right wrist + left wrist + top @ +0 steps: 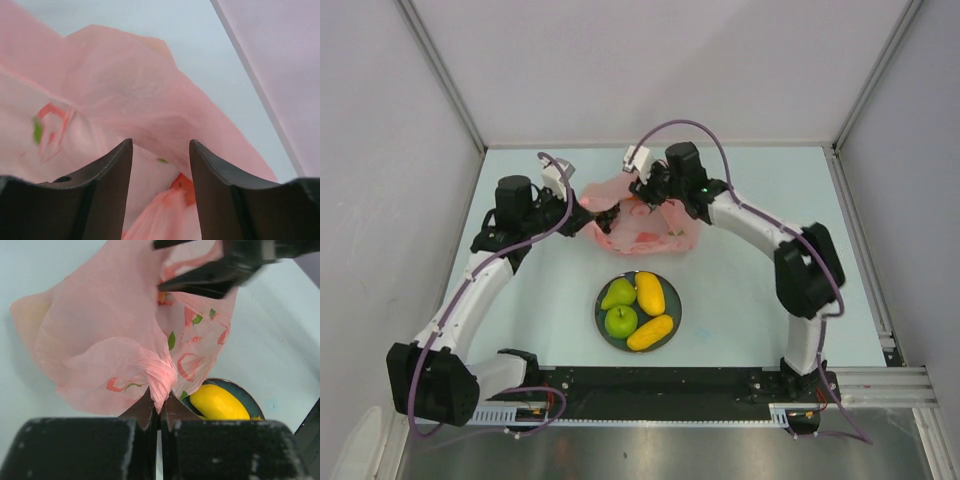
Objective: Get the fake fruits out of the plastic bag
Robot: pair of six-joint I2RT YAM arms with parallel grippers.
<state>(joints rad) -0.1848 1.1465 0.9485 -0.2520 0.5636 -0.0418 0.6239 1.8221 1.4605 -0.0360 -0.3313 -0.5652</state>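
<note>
While noting four fake fruits (638,308) out on the plate (673,300) at lower centre, judge task part done: plastic bag (640,225) at upper centre pinched tight in left gripper (160,407), right gripper (161,165) jaws apart over it, reddish piece (181,184) seemingly inside.

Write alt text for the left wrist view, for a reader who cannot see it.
The shut left end effector pinches a gathered fold of the pink plastic bag, which fills most of the view. Beyond it, a yellow fruit lies on a dark plate.
</note>
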